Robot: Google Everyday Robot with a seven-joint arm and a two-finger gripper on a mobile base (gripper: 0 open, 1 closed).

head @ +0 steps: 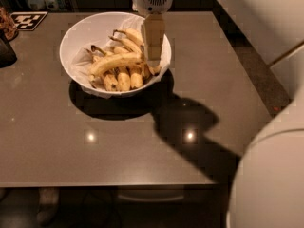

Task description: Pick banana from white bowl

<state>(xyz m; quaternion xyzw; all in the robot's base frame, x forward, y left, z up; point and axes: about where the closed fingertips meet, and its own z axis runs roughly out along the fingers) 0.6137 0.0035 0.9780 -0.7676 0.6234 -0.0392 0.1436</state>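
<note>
The white bowl [83,30] stands on the grey table at the back left and holds several bananas. The banana [114,62], long, curved and pale yellow, lies across the top of the pile with its dark stem toward the left. Shorter bananas [124,77] lie beneath it, and others [130,37] lie behind. My gripper [153,61] hangs from the white wrist above the bowl's right side, its tan fingers pointing down just right of the banana's right end. It holds nothing that I can see.
The grey table [118,141] reaches to a front edge near the bottom. A black-and-white marker tag [28,20] and a dark object [5,51] sit at the far left. A white robot body part [270,179] fills the lower right.
</note>
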